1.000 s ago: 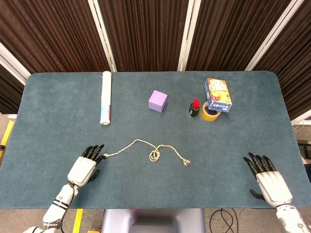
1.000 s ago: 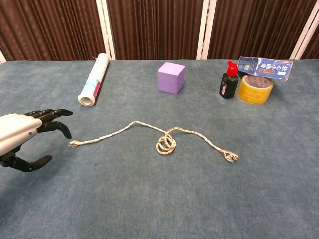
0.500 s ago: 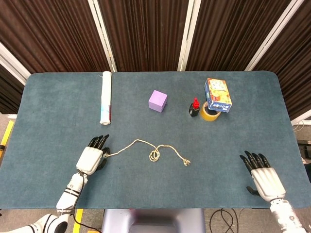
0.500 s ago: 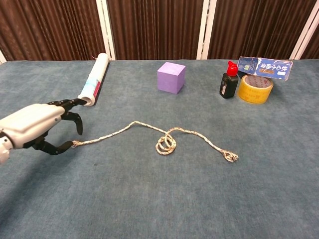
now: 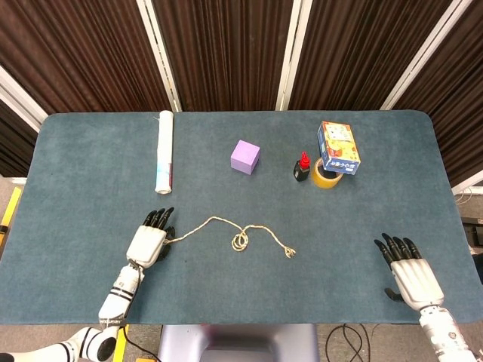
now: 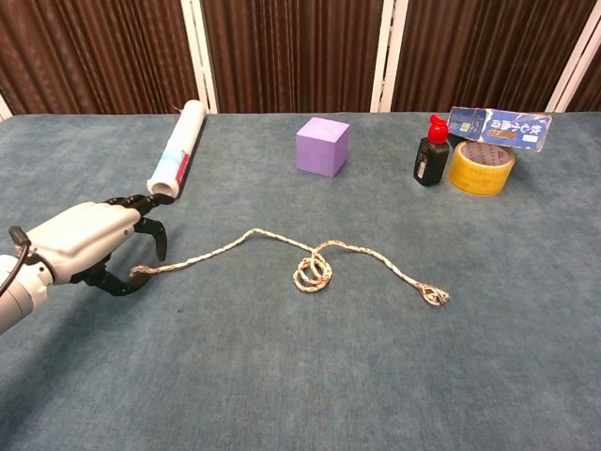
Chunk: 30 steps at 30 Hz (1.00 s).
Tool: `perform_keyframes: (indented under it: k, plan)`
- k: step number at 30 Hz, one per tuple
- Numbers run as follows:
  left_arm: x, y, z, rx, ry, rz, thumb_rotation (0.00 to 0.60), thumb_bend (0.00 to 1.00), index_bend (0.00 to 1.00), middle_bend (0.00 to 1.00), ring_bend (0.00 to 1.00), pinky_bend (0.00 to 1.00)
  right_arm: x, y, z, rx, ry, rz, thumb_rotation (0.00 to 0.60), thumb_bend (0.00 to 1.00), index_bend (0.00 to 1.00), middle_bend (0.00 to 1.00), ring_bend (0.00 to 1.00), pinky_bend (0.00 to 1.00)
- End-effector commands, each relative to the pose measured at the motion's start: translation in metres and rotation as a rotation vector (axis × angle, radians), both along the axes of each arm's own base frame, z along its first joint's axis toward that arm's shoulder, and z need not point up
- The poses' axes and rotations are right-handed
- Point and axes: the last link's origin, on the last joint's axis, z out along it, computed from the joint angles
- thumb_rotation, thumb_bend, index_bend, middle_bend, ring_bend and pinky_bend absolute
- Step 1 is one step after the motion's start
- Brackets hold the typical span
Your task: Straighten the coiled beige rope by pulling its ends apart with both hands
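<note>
The beige rope (image 5: 215, 221) (image 6: 246, 241) lies on the blue table, with a small coil (image 5: 239, 241) (image 6: 313, 272) at its middle and a frayed knot at its right end (image 6: 433, 296). My left hand (image 5: 147, 243) (image 6: 90, 242) is at the rope's left end. Its fingers curve above that end and its thumb lies below, with a gap between them, so it holds nothing. My right hand (image 5: 413, 276) is far to the right near the table's front edge, fingers spread, well apart from the rope. The chest view does not show it.
A white paper roll (image 5: 164, 151) (image 6: 177, 150) lies at the back left. A purple cube (image 5: 244, 157) (image 6: 323, 146) stands behind the coil. A black bottle with a red cap (image 5: 302, 167) (image 6: 431, 153), a yellow tape roll (image 5: 324, 178) (image 6: 481, 169) and a blue box (image 5: 338, 148) (image 6: 498, 127) sit at the back right.
My left hand has moved forward and right until its fingers bracket the rope's left end. The right hand has shifted only slightly. The rope lies as before.
</note>
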Motion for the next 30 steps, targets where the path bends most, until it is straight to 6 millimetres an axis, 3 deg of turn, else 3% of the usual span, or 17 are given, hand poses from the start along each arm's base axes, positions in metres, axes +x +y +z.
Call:
perform_keyframes:
  k: [1, 30]
  plan:
    - [-0.0009, 0.0019, -0.0036, -0.002, 0.009, 0.008, 0.600, 0.39, 0.46, 0.00, 0.00, 0.12, -0.0005, -0.0002, 0.0000, 0.000, 0.002, -0.001, 0.600, 0.28, 0.00, 0.00, 0.00, 0.00]
    - [-0.0044, 0.0066, -0.0041, 0.020, 0.013, 0.019, 0.600, 0.39, 0.59, 0.05, 0.00, 0.13, -0.0032, 0.0004, -0.0008, 0.006, 0.009, -0.006, 0.600, 0.28, 0.00, 0.00, 0.00, 0.00]
